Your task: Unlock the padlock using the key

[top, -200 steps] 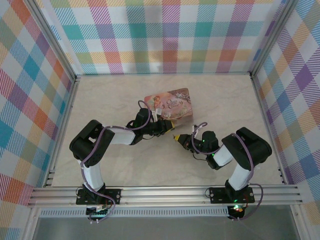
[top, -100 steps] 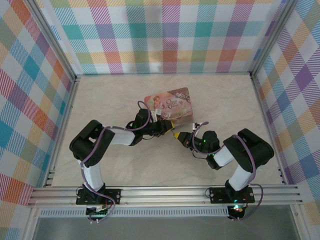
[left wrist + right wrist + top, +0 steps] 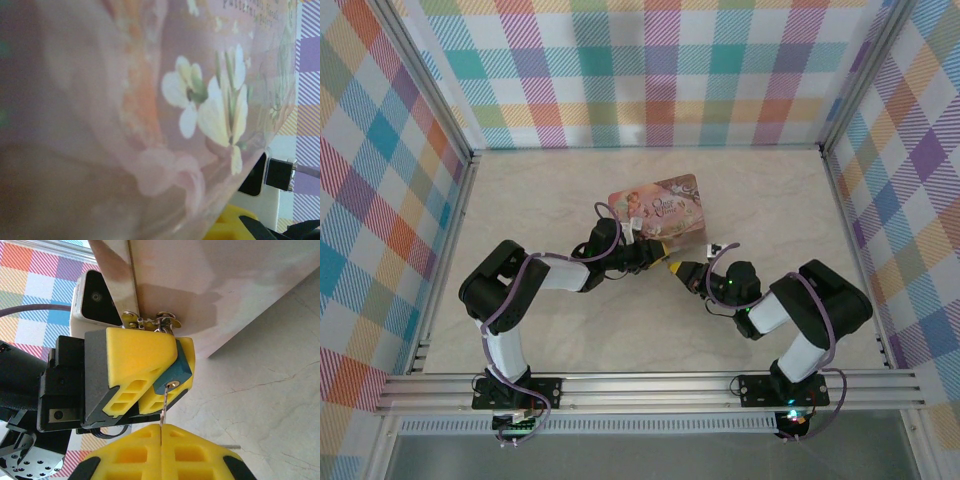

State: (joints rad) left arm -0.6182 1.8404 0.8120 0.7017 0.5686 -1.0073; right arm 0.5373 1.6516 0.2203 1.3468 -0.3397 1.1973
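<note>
The padlock [image 3: 175, 371] shows a dark teal body with a brass keyhole facing me. My left gripper [image 3: 660, 250] is shut on it, its yellow fingers [image 3: 135, 352] clamped on either side, right against the pink picture tin [image 3: 658, 208]. Brass latch parts [image 3: 150, 320] sit above the padlock at the tin's edge. My right gripper [image 3: 161, 429] is shut on the key [image 3: 164, 405], a thin grey blade sticking up from between its yellow pads. The key's tip touches the keyhole. In the left wrist view the tin [image 3: 150, 100] is pressed close and blurred.
The tin stands on a pale marbled table [image 3: 550, 190] with checked walls around it. The left wrist's white camera housing [image 3: 97, 295] sits just above the held padlock. Both arms meet at mid-table, just in front of the tin.
My right gripper has moved up, bringing the key to the padlock. The left arm has held still.
</note>
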